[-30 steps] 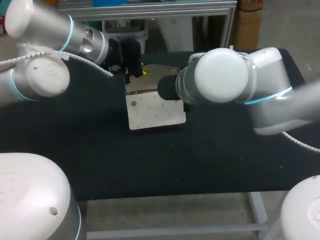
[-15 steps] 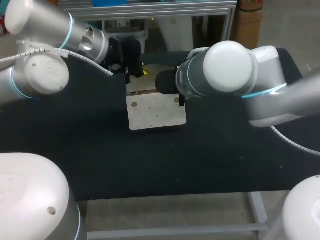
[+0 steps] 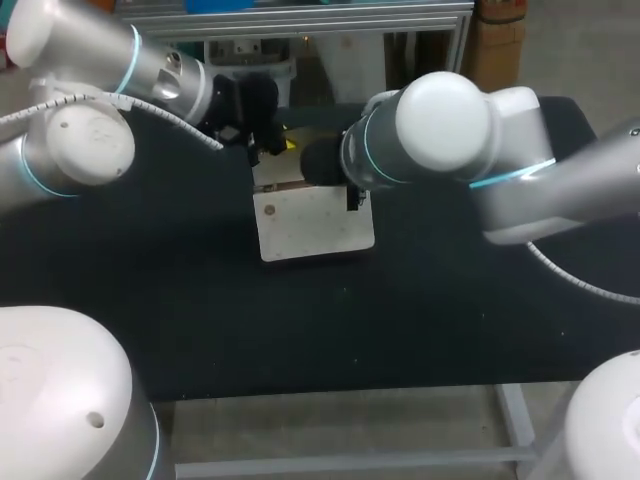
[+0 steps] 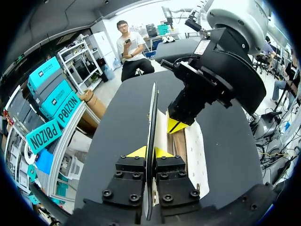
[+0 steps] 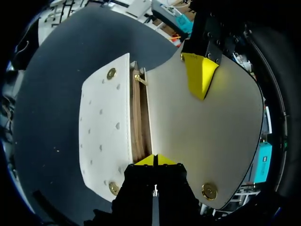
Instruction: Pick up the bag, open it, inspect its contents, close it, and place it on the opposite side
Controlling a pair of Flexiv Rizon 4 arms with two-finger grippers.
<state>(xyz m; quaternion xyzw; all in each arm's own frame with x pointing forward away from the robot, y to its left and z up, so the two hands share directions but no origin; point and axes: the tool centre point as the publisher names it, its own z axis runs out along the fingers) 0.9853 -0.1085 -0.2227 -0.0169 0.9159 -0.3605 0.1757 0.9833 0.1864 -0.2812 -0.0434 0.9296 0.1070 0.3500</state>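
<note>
A white bag (image 3: pixel 310 228) with brass studs lies on the black table (image 3: pixel 200 310) with its flap lifted. My left gripper (image 3: pixel 270 145) is at the bag's far edge. In the left wrist view the left gripper (image 4: pixel 150 153) is shut on the flap (image 4: pixel 152 113), which stands edge-on between its fingers. My right gripper (image 3: pixel 352 197) is at the bag's right side. In the right wrist view the right gripper (image 5: pixel 156 160) is shut, its tips at the bag's open mouth, where the brown lining (image 5: pixel 139 127) shows between the front panel (image 5: pixel 106 127) and the raised flap (image 5: pixel 207 136).
The black table runs wide to the left, right and near side of the bag. An aluminium frame (image 3: pixel 300 20) stands along the table's far edge. Both arms crowd the space above and behind the bag.
My right arm has swung left and farther back, bringing its gripper in over the bag's right edge. The left arm and the held flap stay almost still.
</note>
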